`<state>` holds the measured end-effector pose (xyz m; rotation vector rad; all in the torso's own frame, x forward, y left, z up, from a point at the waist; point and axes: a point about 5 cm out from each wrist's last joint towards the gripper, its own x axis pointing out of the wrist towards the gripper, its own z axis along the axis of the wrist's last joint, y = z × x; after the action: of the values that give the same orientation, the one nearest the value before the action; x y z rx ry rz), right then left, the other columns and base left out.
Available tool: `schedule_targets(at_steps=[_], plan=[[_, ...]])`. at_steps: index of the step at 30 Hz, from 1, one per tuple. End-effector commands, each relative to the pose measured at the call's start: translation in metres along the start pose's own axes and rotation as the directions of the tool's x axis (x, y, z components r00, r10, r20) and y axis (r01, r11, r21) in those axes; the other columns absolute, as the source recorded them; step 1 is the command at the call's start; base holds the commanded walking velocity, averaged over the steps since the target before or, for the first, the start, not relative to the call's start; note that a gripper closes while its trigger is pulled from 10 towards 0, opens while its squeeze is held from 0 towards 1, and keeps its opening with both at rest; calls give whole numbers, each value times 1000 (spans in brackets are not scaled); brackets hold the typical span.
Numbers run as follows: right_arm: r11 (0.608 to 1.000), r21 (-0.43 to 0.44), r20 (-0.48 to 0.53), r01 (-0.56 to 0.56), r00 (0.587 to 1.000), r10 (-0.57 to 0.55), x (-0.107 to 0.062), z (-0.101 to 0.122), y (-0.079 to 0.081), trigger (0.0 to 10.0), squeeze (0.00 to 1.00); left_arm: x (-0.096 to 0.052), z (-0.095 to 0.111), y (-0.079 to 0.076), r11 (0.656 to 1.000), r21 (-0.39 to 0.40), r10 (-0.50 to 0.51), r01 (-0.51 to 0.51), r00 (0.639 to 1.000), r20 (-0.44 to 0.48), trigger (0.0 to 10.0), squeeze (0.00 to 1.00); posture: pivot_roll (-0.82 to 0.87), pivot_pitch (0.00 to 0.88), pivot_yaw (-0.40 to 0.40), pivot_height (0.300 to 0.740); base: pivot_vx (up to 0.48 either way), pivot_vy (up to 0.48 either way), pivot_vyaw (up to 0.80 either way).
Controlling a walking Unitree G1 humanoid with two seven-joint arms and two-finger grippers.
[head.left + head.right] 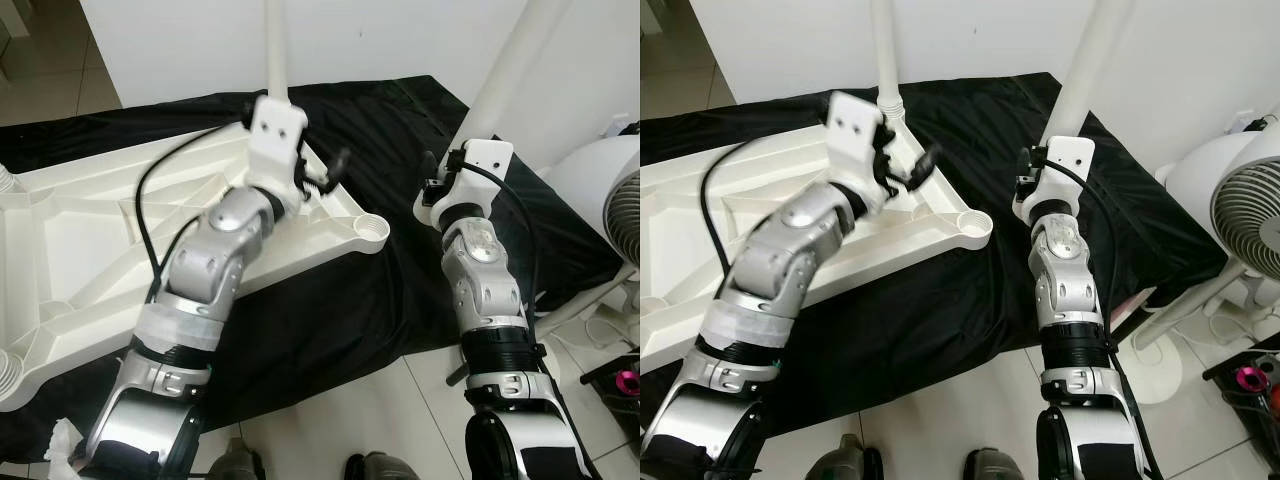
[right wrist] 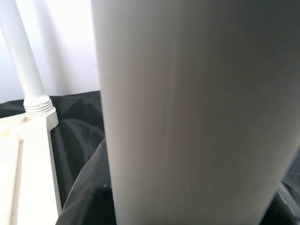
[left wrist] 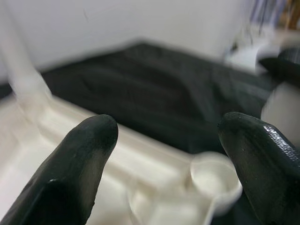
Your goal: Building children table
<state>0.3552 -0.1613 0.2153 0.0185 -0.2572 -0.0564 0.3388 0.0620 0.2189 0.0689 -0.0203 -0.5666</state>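
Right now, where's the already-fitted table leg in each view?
Left eye view: fitted leg at top centre, upright from the tabletop.
Right eye view: at the top, left of centre.
Left wrist view: blurred, rising from the tabletop's corner.
Right wrist view: the thin post in its threaded collar.
Shared landmark: the black cloth under the tabletop.

Between the spread left jaws lies open air above the tabletop (image 1: 90,230); an upright leg (image 2: 187,112) blocks the right jaws.
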Motion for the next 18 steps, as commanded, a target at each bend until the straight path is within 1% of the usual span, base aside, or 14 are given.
schedule_targets(at_steps=[1, 2, 3, 4, 5, 6, 7, 9, 10, 11, 14, 15, 17, 18], plan=[[1000, 4, 42, 23, 999, -23, -1, 7, -6, 10000, 0, 1, -18, -1, 999, 34, -12, 15, 996, -86, 10000, 0, -96, 51, 48, 740, 0, 0, 0], [1000, 1, 43, 31, 999, -31, -1, 7, -8, 10000, 0, 2, -27, -2, 999, 52, -9, 15, 991, -131, 10000, 0, -96, 51, 48, 740, 0, 0, 0], [999, 0, 43, 35, 998, -35, -2, 7, -9, 10000, 0, 2, -32, -3, 998, 64, -6, 16, 988, -156, 10000, 0, -96, 51, 48, 740, 0, 0, 0], [999, 0, 43, 35, 998, -35, -2, 7, -9, 10000, 0, 2, -32, -3, 998, 64, -6, 16, 988, -156, 10000, 0, -96, 51, 48, 740, 0, 0, 0], [999, -2, 44, 43, 998, -43, -2, 7, -11, 10000, 0, 3, -38, -3, 998, 69, 0, 13, 983, -181, 10000, 0, -99, 51, 52, 740, 0, 0, 0], [999, -2, 44, 43, 998, -43, -2, 7, -11, 10000, 0, 3, -38, -3, 998, 69, 0, 13, 983, -181, 10000, 0, -99, 51, 52, 740, 0, 0, 0], [998, -5, 46, 55, 997, -54, -3, 7, -14, 10000, 0, 4, -53, -4, 994, 111, 34, -7, 968, -247, 10000, 0, -103, 53, 55, 740, 0, 0, 0], [998, -5, 46, 57, 997, -57, -3, 7, -15, 10000, 0, 5, -56, -4, 993, 121, 47, -15, 964, -262, 10000, 0, -103, 53, 55, 740, 0, 0, 0], [998, -9, 44, 59, 997, -59, -4, 7, -15, 10000, 0, 7, -62, -4, 992, 124, 65, -30, 954, -292, 10000, 0, -106, 55, 58, 740, 0, 0, 0], [998, -9, 44, 59, 997, -59, -4, 7, -15, 10000, 0, 7, -62, -4, 992, 124, 65, -30, 954, -292, 10000, 0, -106, 55, 58, 740, 0, 0, 0], [998, -12, 42, 60, 997, -59, -4, 6, -15, 10000, 0, 8, -66, -7, 995, 96, 44, -15, 949, -312, 10000, 0, -109, 59, 57, 740, 0, 0, 0], [998, -21, 42, 59, 997, -59, -5, 6, -15, 10000, 0, 8, -67, -11, 998, 59, 3, 17, 946, -323, 10000, 0, -110, 61, 57, 740, 0, 0, 0], [998, -33, 42, 59, 997, -57, -5, 6, -15, 10000, 0, 6, -67, -17, 998, 13, -59, 67, 942, -329, 10000, 0, -110, 61, 57, 740, 0, 0, 0], [998, -29, 42, 60, 997, -59, -5, 7, -15, 10000, 0, 4, -66, -24, 991, -10, -128, 132, 939, -319, 10000, 0, -111, 67, 55, 740, 0, 0, 0]])
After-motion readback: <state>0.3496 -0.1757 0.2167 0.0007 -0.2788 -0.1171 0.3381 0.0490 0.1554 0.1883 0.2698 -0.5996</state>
